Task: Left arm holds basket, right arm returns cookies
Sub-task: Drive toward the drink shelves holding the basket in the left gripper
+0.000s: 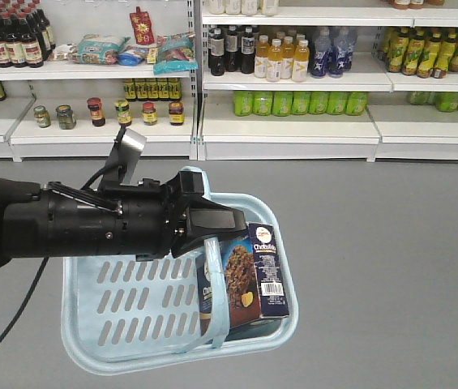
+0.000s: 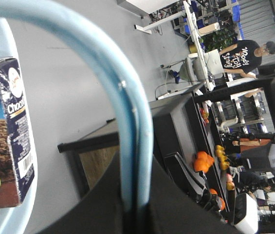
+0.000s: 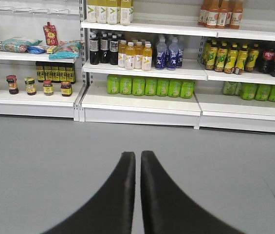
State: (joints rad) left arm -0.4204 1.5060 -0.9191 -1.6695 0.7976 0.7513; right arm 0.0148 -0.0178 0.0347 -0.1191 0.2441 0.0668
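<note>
White bottle-stocked shop shelves (image 1: pixel 293 85) are faced by both the front and right-wrist views — shared ground. The light blue slotted plastic basket (image 1: pixel 83 308) is overlooked from the front and seen close, tilted, from the left wrist.

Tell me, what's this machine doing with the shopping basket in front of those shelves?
The left claw grips a light blue basket by its handle, holding it up. A navy cookie box stands inside, at one end. The right claw is shut and empty, pointing at the drink shelves. The box hasn't been taken out yet.
</note>
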